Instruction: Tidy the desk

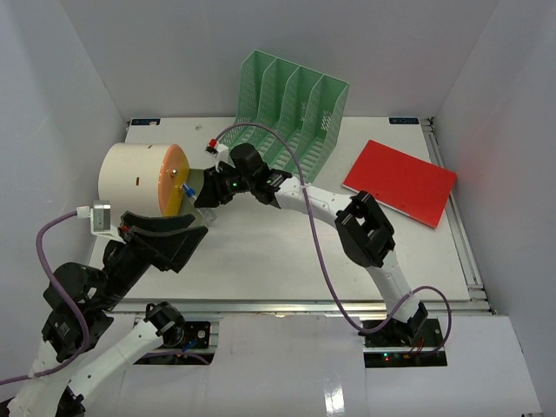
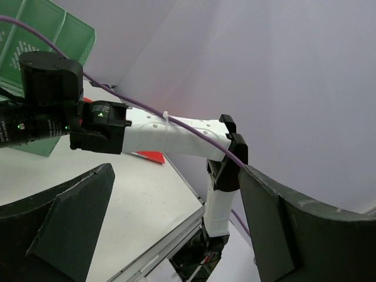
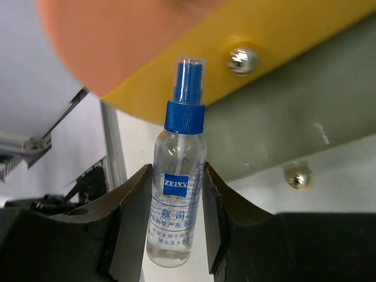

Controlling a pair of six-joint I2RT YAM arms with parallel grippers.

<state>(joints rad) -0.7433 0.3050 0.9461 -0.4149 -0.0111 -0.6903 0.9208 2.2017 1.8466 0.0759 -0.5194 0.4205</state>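
Observation:
The white desk carries a cream cylinder bin lying on its side at the left, its orange and yellow mouth facing right. My right gripper reaches across to that mouth and is shut on a small clear spray bottle with a blue cap. In the right wrist view the bottle stands upright between the fingers of my right gripper, cap up against the bin's yellow rim. My left gripper hovers just in front of the bin, open and empty; in the left wrist view its jaws stand wide apart.
A green slotted file organizer stands at the back centre, also in the left wrist view. A red folder lies flat at the right, with a corner in the left wrist view. White walls enclose the desk on three sides.

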